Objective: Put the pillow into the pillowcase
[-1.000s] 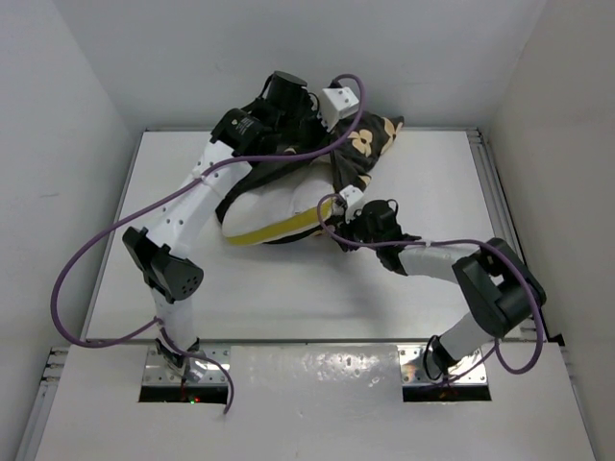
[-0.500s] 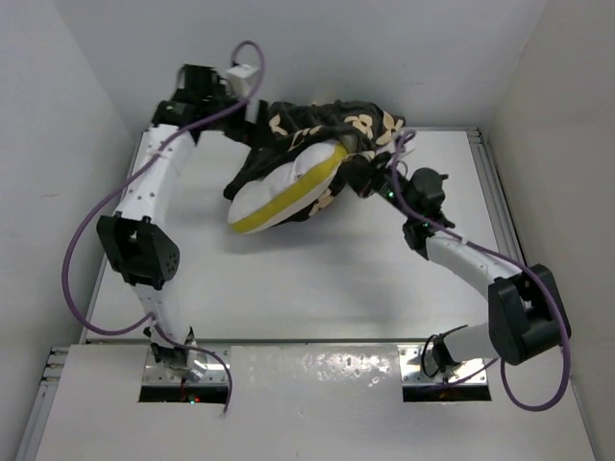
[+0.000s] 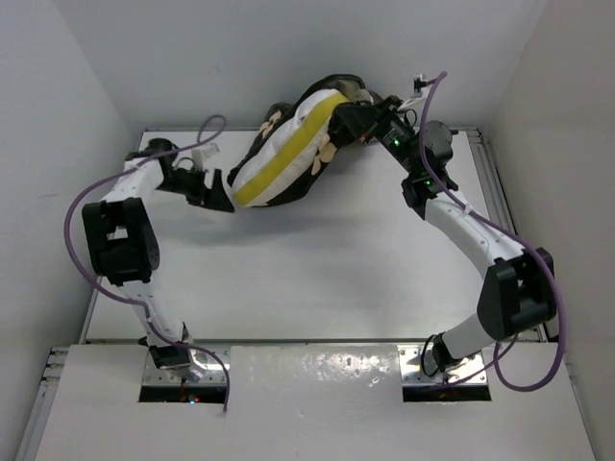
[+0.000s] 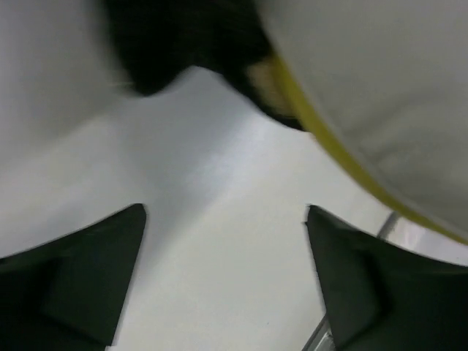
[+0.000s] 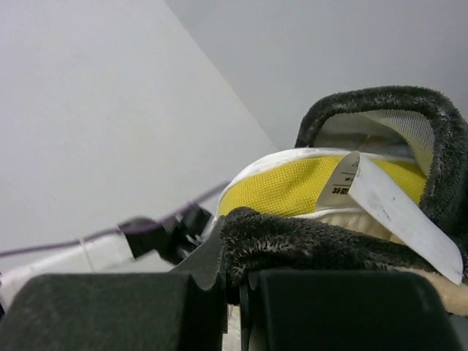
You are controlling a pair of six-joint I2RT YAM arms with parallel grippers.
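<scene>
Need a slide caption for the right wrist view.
Right end effector shut on the pillowcase edge; yellow-banded pillow and its white tag visible inside.

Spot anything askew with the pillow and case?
Yes. The pillow hangs slanted above the far part of the table, its yellow-banded side bulging out of the pillowcase. Only the right gripper pinches the case's rim; the left gripper is open and empty.

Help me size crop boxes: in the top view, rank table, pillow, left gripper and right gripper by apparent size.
1. table
2. pillow, seemingly held up nearer the camera, yet clearly second
3. left gripper and right gripper: look alike, no ranking
</scene>
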